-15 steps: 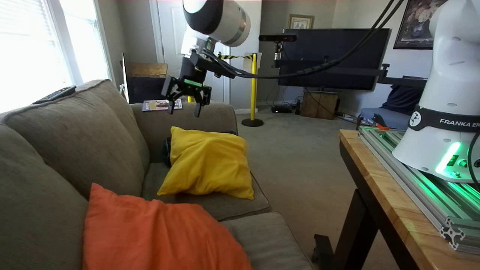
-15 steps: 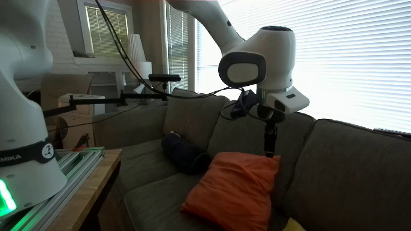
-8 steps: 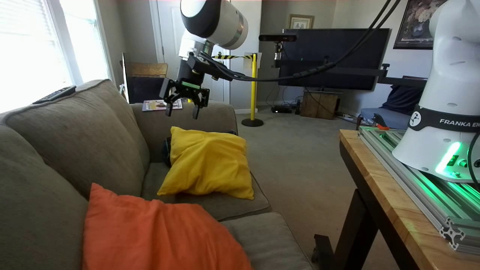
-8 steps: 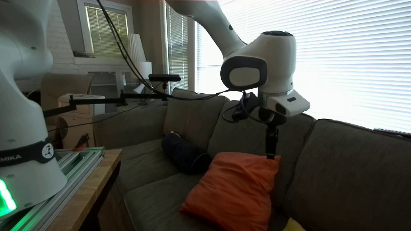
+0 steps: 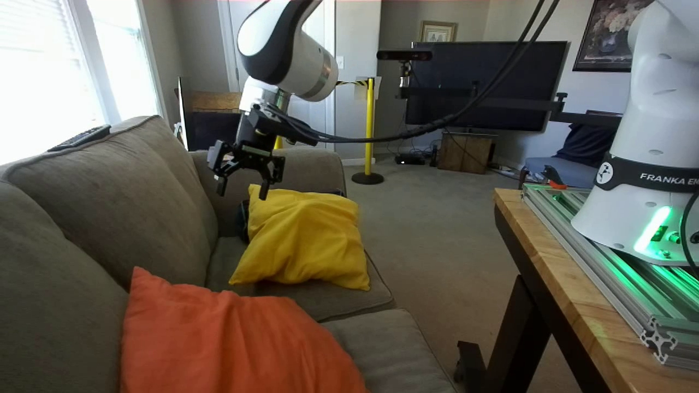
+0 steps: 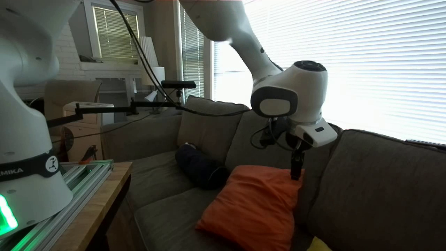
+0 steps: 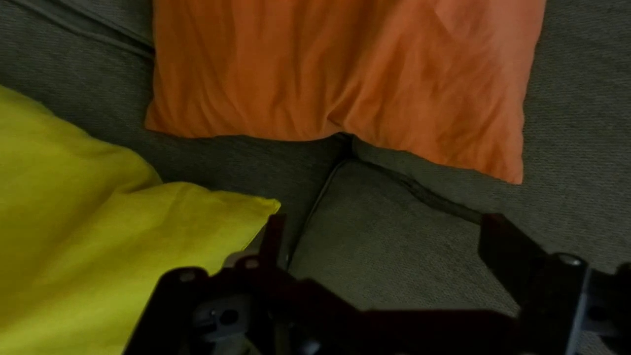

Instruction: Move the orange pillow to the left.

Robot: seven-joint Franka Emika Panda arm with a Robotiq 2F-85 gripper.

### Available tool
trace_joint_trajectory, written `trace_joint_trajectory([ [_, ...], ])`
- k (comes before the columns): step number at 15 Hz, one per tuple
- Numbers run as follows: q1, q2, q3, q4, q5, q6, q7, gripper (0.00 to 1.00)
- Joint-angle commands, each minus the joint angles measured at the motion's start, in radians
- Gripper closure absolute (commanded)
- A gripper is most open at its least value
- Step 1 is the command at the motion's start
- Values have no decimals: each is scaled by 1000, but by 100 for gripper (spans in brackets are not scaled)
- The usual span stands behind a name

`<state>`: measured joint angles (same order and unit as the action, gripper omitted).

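Note:
The orange pillow [image 5: 229,344] lies on the grey sofa, partly cut off in this exterior view. It also shows in an exterior view [image 6: 254,205] leaning toward the back cushion, and at the top of the wrist view [image 7: 345,74]. My gripper [image 5: 242,191] is open and empty, in the air above the sofa. In an exterior view its fingers [image 6: 295,176] overlap the pillow's upper right corner. In the wrist view both fingers [image 7: 384,222] are spread wide over bare sofa fabric, apart from the orange pillow, whose near edge is beyond them.
A yellow pillow [image 5: 306,237] lies on the sofa beside the orange one; its corner is close to the left finger in the wrist view [image 7: 98,212]. A dark bolster [image 6: 200,167] lies against the sofa back [image 6: 376,188]. The robot's table [image 5: 546,245] stands in front of the sofa.
My gripper has come down toward the sofa, shifting left in one exterior picture and slightly right in the other. It stays open. The pillows have not moved.

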<state>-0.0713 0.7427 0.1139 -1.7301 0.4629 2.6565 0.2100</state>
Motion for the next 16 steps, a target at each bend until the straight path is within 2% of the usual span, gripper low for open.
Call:
trace_joint_trajectory([
  [1, 7, 170, 34, 211, 10, -31, 21, 0],
  [9, 73, 424, 88, 552, -8, -66, 75, 0],
  [16, 137, 586, 41, 781, -45, -229, 169, 0],
])
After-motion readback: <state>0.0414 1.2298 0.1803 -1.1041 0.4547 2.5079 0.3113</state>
